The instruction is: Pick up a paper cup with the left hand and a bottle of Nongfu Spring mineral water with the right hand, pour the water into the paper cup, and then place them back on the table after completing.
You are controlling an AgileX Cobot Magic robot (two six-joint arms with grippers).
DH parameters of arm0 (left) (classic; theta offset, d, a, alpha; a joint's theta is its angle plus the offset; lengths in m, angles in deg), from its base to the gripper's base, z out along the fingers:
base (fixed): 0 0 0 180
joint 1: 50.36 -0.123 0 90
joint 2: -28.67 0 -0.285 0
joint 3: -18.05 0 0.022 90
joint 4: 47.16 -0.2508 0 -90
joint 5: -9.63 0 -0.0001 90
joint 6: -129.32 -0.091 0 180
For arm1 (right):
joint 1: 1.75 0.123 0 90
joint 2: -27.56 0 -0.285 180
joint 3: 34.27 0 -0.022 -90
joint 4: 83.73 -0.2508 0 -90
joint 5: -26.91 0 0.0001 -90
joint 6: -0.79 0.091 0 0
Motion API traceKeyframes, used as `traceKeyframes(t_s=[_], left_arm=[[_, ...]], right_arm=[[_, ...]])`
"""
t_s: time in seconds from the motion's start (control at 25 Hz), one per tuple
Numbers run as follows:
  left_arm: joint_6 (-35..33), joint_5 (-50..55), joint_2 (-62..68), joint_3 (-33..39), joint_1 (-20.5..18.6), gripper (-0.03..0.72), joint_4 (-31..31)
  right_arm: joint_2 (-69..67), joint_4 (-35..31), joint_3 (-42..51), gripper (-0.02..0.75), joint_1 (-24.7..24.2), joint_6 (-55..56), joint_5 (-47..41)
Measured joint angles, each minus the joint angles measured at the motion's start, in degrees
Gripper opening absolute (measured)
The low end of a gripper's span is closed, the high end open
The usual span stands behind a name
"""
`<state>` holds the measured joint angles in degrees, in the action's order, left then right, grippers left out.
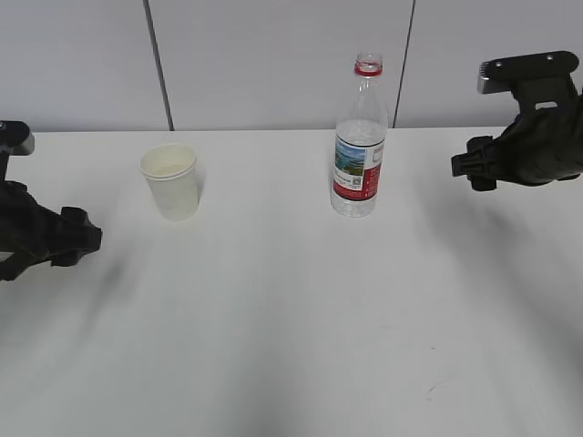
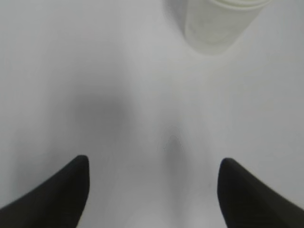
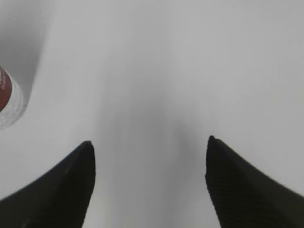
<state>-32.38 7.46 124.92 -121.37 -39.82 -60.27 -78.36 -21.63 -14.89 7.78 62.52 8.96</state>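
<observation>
A white paper cup (image 1: 170, 181) stands upright on the white table (image 1: 291, 319), left of centre. A clear bottle (image 1: 358, 141) with a red-and-blue label and no cap stands upright right of centre. My left gripper (image 1: 84, 241) hovers at the far left, short of the cup. In the left wrist view it (image 2: 154, 164) is open and empty, with the cup (image 2: 218, 23) ahead at the top. My right gripper (image 1: 463, 167) hovers at the far right, apart from the bottle. In the right wrist view it (image 3: 149, 145) is open and empty, with the bottle's base (image 3: 9, 97) at the left edge.
A grey panelled wall (image 1: 273, 55) runs behind the table's far edge. Nothing else stands on the table.
</observation>
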Motion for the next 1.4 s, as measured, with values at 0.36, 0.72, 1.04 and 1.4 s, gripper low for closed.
traceKeyframes(t_s=[0.36, 0.72, 1.04, 1.4], left_arm=[[0.1, 36.4, -1.9, -13.7, 0.0, 0.489, 4.0], [-3.4, 63.3, -1.9, -23.5, 0.0, 0.473, 11.9], [-5.3, 71.5, -2.2, -26.4, 0.0, 0.468, 12.4], [-7.1, 71.7, -2.8, -26.4, 0.0, 0.468, 14.6]], right_arm=[[2.5, -22.6, 0.0, 0.535, 5.0, -17.4, -11.9], [11.7, -53.3, -3.2, 0.535, 5.1, -42.3, -33.7], [12.1, -58.1, -8.8, 0.535, 5.1, -46.7, -51.3], [12.1, -60.2, -9.7, 0.535, 5.1, -48.4, -51.8]])
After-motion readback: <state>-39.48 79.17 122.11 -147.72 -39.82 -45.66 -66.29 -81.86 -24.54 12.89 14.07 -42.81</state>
